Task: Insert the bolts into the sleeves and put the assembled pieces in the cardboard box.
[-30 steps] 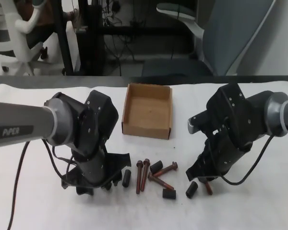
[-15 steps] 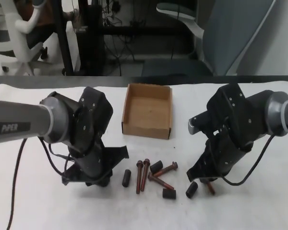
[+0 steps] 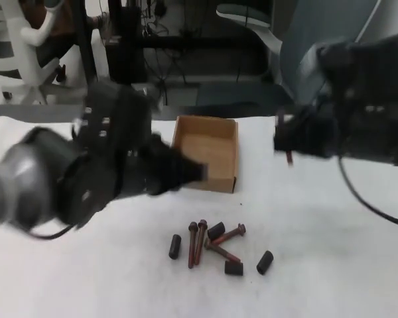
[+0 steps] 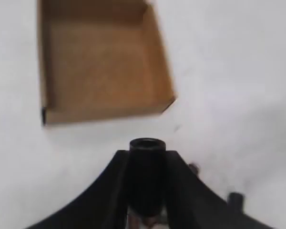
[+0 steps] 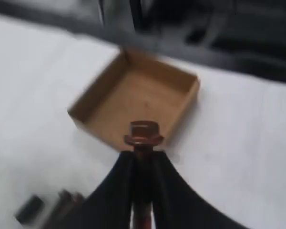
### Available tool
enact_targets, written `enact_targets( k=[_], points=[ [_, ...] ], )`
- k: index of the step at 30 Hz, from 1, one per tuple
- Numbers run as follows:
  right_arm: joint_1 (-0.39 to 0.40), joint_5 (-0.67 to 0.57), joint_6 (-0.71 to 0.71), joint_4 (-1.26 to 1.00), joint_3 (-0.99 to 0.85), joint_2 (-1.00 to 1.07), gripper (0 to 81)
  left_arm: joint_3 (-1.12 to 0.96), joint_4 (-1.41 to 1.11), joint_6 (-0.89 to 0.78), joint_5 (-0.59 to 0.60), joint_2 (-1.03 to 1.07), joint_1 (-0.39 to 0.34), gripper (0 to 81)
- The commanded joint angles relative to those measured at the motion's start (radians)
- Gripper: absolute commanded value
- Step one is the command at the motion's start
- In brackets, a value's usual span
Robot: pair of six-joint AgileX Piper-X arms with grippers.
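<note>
Nearest, on the white bench (image 3: pixel 331 278), lies a little heap of loose bolts (image 3: pixel 192 244) and loose sleeves (image 3: pixel 175 246). They are close together and some touch.

A bit farther and up in the air, the left gripper (image 4: pixel 147 164) is pinching one black sleeve (image 4: pixel 146 145) between its two fingers. The sleeve's open hole pokes out past the tips. Over on the right, the right gripper (image 5: pixel 143 160) is pinching one reddish bolt (image 5: pixel 143 133) by its stem, with the head sticking out. The two grippers are well apart. The left one is just in front of the box, and the right one is off to the box's right.

Farthest is the cardboard box (image 3: pixel 203 180). Nothing is in it.

I think the step in hand is joining the first pair: one bolt and one sleeve are picked, but not yet put together. Next, the arms need to come close and turn so the bolt's thin end faces the sleeve's hole. Then the bolt should go in straight and slowly. If it is tilted, I think it could jam or slip.
</note>
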Motion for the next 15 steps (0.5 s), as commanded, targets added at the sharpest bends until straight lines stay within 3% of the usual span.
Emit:
enact_targets(
  k=[1,7,11,15],
  points=[
    [0.001,-0.081,0.102,-0.26,0.099,-0.106,0.6,0.074,-0.212,-0.047,-0.01,-0.143,-0.043,1.7],
    [0.003,-0.191,0.264,-0.728,0.234,-0.177,0.6,0.175,-0.452,0.127,-0.044,-0.302,-0.176,1.7],
    [0.003,-0.238,0.3,-0.839,0.27,-0.177,0.6,0.214,-0.496,0.242,-0.064,-0.302,-0.276,1.7],
    [0.027,-0.336,0.298,-0.859,0.268,-0.177,0.6,0.249,-0.432,0.246,-0.142,-0.268,-0.365,1.7]
  ],
)
